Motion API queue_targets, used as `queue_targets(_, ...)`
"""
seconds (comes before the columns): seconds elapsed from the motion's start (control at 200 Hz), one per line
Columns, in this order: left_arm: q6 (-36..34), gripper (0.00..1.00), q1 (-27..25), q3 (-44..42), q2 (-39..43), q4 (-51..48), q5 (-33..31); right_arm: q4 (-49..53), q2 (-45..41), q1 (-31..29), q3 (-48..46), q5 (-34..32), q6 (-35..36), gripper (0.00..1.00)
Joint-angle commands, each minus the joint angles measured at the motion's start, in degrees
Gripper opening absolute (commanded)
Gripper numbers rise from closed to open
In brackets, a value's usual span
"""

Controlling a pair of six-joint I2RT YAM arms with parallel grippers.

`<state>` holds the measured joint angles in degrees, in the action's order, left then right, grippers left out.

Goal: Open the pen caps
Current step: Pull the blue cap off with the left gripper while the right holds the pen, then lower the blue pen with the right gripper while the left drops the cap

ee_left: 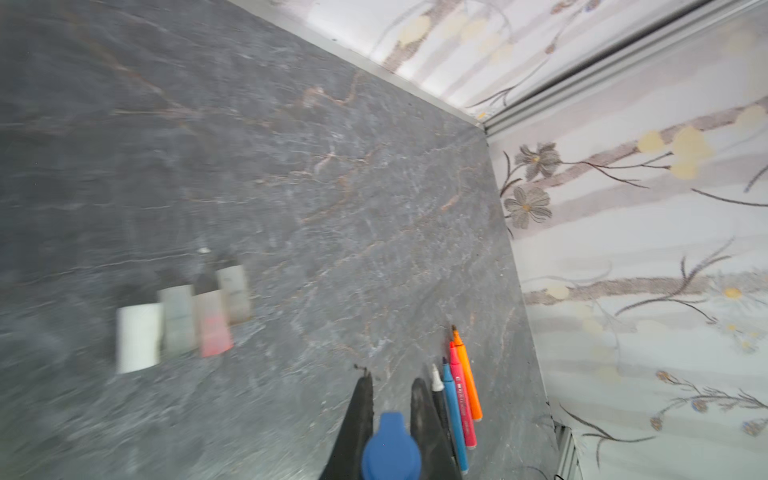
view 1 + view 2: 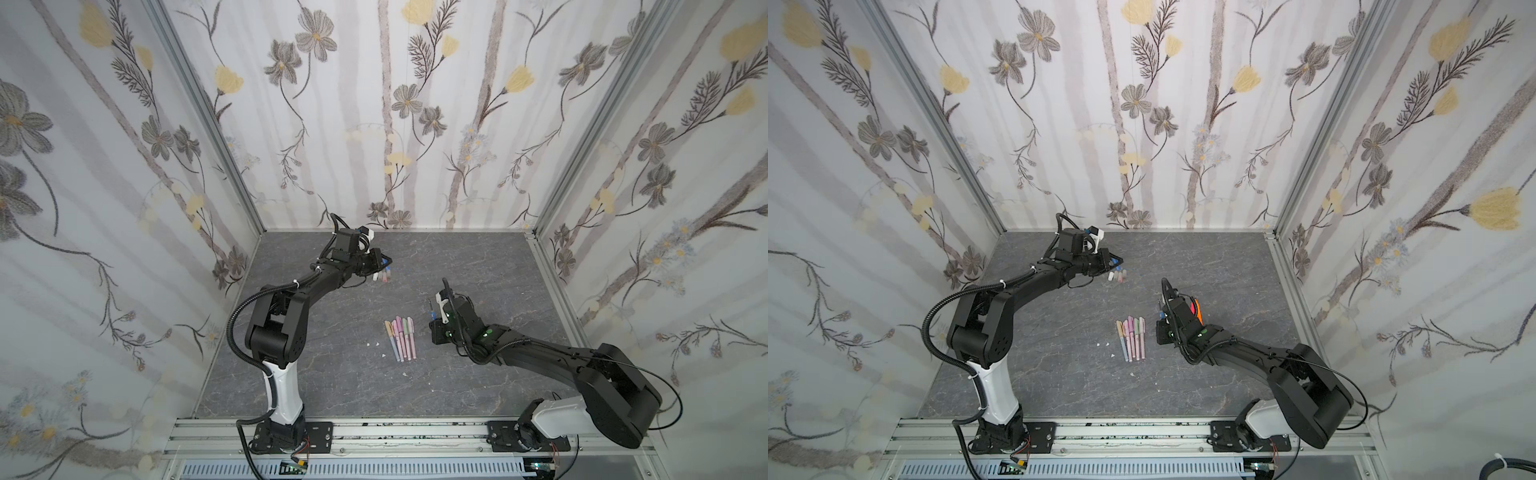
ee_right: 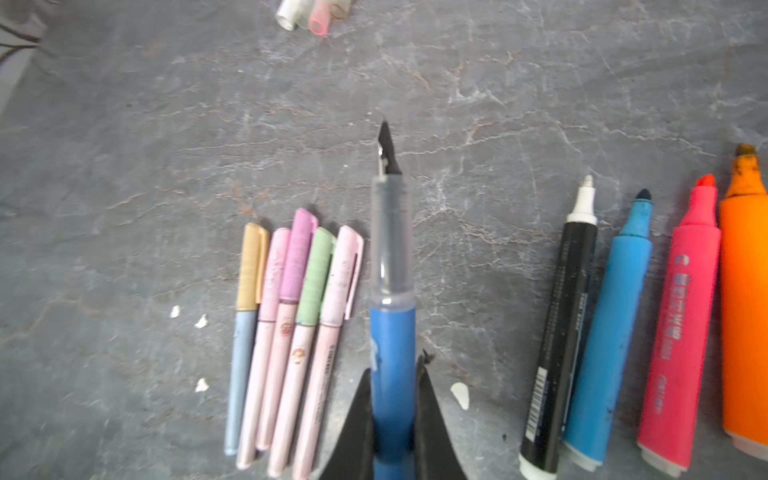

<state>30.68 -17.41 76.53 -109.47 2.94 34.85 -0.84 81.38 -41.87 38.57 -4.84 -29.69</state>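
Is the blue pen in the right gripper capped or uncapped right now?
Uncapped. In the right wrist view the blue pen shows its bare black nib; the left gripper holds a blue cap.

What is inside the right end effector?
A blue pen: the right end effector is shut on its barrel. The clear front part and the black nib stick out, with no cap. The rear end of the pen is covered by the end effector.

Left hand (image 1: 391,384), right hand (image 3: 395,365): both clenched.
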Motion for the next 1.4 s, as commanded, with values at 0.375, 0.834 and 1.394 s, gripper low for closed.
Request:
queue_targets(0.375, -8.08, 0.00, 9.74, -6.64, 0.39, -3.91, -6.46, 8.03, 14.03, 0.91, 8.41, -11.99, -4.14, 0.03)
queue_targets(0.834, -6.86, 0.00, 9.71, -2.91, -8.04, -0.23, -3.74, 10.31, 12.97, 0.82, 7.51, -12.76, -4.57, 0.15)
queue_targets(1.394, -6.41, 0.16, 8.58, 0.52, -13.90, 1.72, -3.56, 10.05, 8.26, -0.46, 7.55, -12.74, -3.98, 0.24)
